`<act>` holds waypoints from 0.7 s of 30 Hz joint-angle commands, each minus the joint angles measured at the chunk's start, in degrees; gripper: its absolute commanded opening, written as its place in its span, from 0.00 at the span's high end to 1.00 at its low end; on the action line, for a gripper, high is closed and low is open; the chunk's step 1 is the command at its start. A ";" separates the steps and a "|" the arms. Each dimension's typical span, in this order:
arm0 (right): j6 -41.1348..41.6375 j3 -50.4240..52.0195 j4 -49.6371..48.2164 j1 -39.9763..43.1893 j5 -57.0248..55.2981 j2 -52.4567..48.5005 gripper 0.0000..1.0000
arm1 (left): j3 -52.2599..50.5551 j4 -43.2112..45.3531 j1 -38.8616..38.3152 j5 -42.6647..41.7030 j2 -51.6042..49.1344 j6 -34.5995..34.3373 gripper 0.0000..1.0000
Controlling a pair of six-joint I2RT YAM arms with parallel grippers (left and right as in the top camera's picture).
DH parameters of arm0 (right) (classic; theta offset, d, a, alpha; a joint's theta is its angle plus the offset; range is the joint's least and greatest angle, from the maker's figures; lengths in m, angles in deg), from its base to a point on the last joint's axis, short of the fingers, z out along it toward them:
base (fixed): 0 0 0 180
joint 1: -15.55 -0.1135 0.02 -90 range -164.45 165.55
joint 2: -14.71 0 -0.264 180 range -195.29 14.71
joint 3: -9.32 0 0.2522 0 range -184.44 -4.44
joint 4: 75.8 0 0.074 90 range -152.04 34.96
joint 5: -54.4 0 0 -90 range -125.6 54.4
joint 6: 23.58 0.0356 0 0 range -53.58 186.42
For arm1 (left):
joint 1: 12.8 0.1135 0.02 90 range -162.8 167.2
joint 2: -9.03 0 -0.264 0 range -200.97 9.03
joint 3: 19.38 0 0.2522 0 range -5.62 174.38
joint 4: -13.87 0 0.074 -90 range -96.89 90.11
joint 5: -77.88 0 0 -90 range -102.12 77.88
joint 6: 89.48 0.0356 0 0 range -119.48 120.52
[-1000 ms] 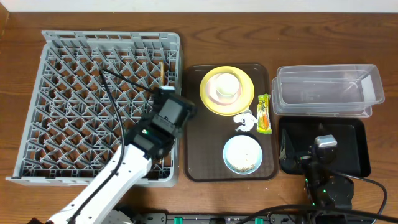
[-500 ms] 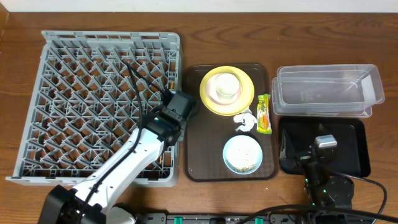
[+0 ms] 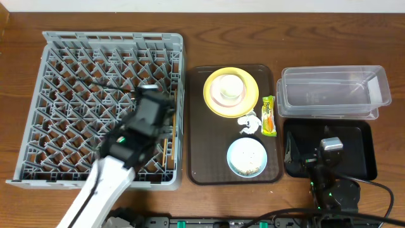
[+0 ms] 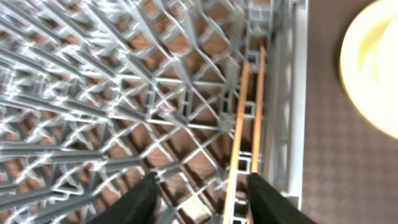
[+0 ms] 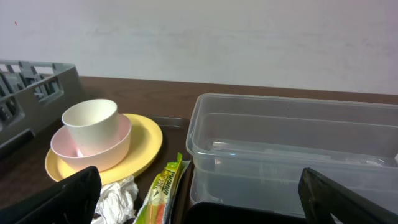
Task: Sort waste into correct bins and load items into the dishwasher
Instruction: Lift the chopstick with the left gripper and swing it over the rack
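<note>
The pair of wooden chopsticks [image 4: 244, 124] lies flat in the grey dish rack [image 3: 63, 95], along its right wall. My left gripper [image 4: 202, 199] hovers over them, open; the sticks run just inside its right finger [image 4: 273, 199], not pinched. My right gripper [image 5: 199, 205] is open wide and empty over the black tray [image 3: 357, 136]. On the yellow plate [image 3: 215, 104] a cream cup [image 5: 90, 121] sits in a pink bowl [image 5: 93, 149]. The white tissue [image 3: 249, 122] and the yellow-green wrapper [image 3: 269, 116] lie beside it. The light blue bowl [image 3: 247, 157] holds white crumbs.
The brown serving tray [image 3: 199, 133] carries the plate, bowl, tissue and wrapper between the rack and the bins. The clear tub [image 3: 332, 92] stands behind the black tray at the right. The rack's upright pegs surround the left gripper.
The left gripper has opened and let go of the chopsticks, which now rest in the rack. The left arm has swung left over the rack. The right arm has not moved.
</note>
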 commanded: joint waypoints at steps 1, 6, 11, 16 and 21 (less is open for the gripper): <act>-0.63 0.07 0.22 -0.50 0.24 0.09 0.01 | 1.53 -2.10 3.21 1.07 5.25 -2.58 0.33; -0.63 0.07 0.22 -0.50 0.24 0.09 0.01 | 1.51 -5.18 6.67 3.56 10.12 -2.60 0.18; -0.63 0.07 0.24 -0.50 0.24 0.09 0.01 | 1.49 -5.35 6.78 3.56 11.28 -2.60 0.14; -0.63 0.07 0.22 -0.50 0.24 0.09 0.01 | 1.49 -5.33 6.78 3.56 10.49 -2.60 0.12; -0.63 0.07 0.22 -0.50 0.24 0.09 0.01 | 1.49 -5.35 6.78 3.56 9.46 -2.60 0.10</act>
